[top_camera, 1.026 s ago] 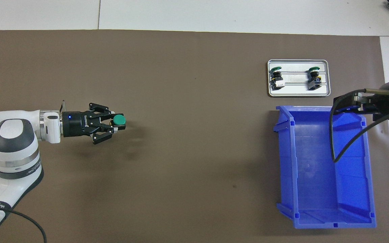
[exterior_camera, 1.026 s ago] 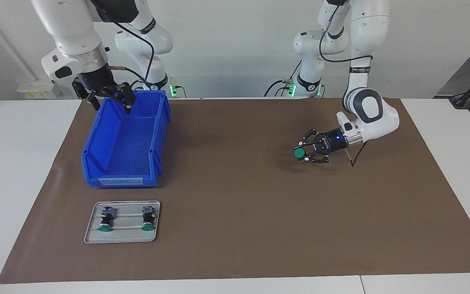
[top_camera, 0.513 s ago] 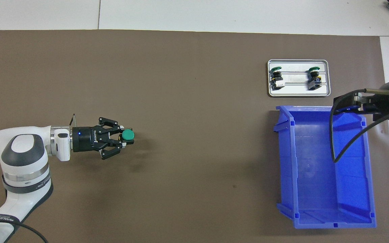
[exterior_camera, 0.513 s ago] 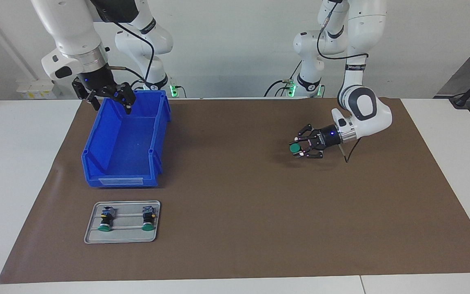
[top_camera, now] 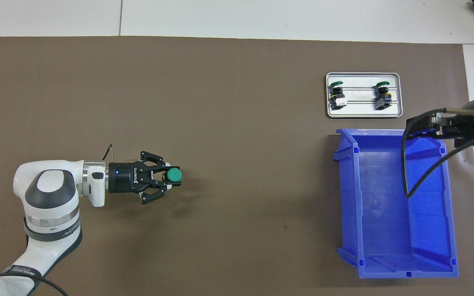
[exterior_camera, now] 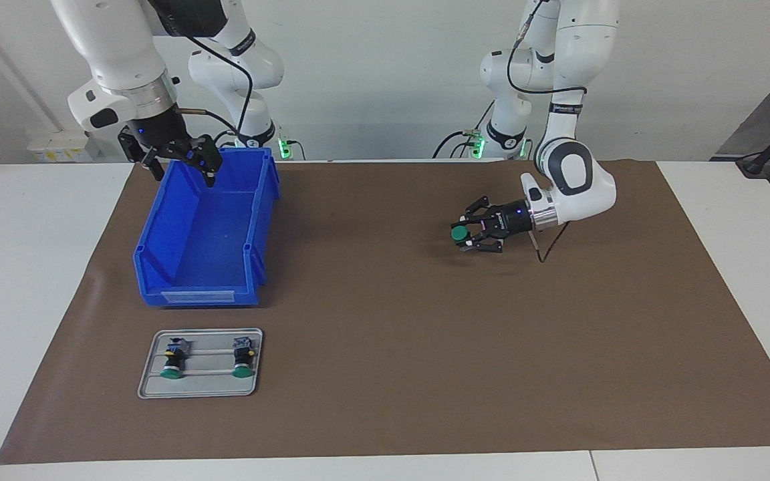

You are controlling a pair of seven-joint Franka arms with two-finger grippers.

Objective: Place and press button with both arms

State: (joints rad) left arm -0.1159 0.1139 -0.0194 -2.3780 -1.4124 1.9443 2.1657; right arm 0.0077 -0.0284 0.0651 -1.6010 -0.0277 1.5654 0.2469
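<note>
Over the mat [exterior_camera: 385, 321], left gripper [exterior_camera: 466, 234] clasping button [exterior_camera: 459, 233]

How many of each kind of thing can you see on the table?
Green-capped buttons: 3, one held in the left gripper as the held button, and two tray buttons lying in the tray
Grey metal tray: 1
Blue bin: 1
Brown mat: 1
Total: 6

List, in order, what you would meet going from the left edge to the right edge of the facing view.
Right gripper over the blue bin's rim → blue bin → metal tray with two buttons, below the bin in that view → held button → left gripper, all over the brown mat.
</note>
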